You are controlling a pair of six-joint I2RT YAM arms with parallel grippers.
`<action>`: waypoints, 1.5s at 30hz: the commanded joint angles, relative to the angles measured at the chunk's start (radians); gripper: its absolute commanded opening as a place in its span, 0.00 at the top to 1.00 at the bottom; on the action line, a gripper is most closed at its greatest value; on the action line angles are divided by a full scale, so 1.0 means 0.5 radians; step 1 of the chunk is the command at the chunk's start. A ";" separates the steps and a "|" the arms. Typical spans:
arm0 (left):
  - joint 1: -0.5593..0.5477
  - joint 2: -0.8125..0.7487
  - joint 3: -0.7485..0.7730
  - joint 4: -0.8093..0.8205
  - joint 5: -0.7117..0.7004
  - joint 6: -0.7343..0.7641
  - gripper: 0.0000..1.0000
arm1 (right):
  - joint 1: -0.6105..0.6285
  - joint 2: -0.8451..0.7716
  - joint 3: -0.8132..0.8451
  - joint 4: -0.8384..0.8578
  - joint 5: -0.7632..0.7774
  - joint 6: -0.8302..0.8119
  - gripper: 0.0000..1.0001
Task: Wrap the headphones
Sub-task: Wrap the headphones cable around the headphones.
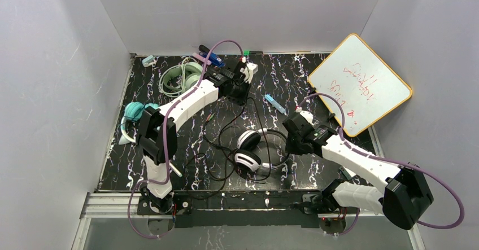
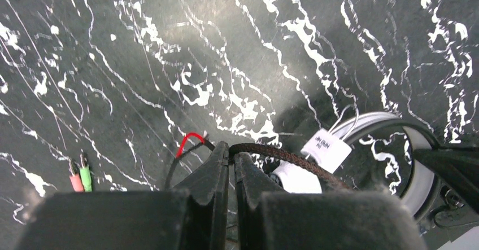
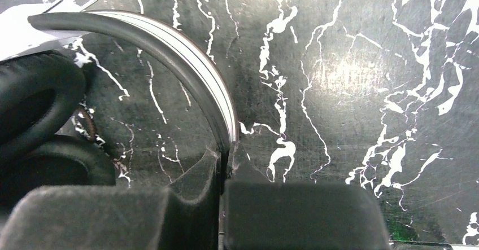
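Both clamped: my right gripper (image 3: 223, 161) on the band (image 3: 181, 58) of the black-and-white headset (image 1: 248, 151), my left gripper (image 2: 231, 155) on its cable (image 2: 282, 153) above mid-table. Winding step, I judge; next I'd loop cable round band, taut.

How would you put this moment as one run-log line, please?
left gripper shut on cable | right gripper shut on band of black-and-white headset | mint headset, teal headset lie left

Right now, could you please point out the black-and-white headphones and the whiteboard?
black-and-white headphones (image 1: 247, 161): top external view, on the near white ear cup.
whiteboard (image 1: 358, 85): top external view, on its white writing face.
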 commanded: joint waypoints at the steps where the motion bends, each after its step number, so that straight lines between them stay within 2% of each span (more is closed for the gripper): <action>1: -0.006 0.079 0.261 -0.130 0.068 0.058 1.00 | 0.029 -0.094 0.189 0.002 -0.007 -0.095 0.99; 6: -0.119 0.142 0.571 -0.309 0.083 0.083 1.00 | 0.032 -0.074 0.283 -0.001 -0.054 -0.100 0.99; 13: -0.360 -0.158 0.332 -0.174 -0.150 -0.033 1.00 | 0.031 0.020 0.471 -0.023 -0.188 -0.031 0.99; 17: -0.461 -0.332 0.207 -0.065 -0.387 -0.087 1.00 | 0.035 0.120 0.629 -0.146 -0.223 0.020 0.99; 28: -0.543 -0.334 0.260 0.005 -0.751 -0.180 1.00 | 0.033 0.121 0.754 -0.220 -0.420 0.120 0.99; 34: -0.606 -0.268 0.362 0.035 -0.726 -0.375 1.00 | 0.034 0.129 0.773 -0.229 -0.433 0.183 0.99; 39: -0.716 -0.256 0.335 0.058 -0.747 -0.421 1.00 | 0.033 0.151 0.814 -0.230 -0.432 0.199 0.99; 45: -0.742 -0.288 0.317 0.083 -0.747 -0.499 1.00 | 0.034 0.153 0.822 -0.207 -0.435 0.198 0.99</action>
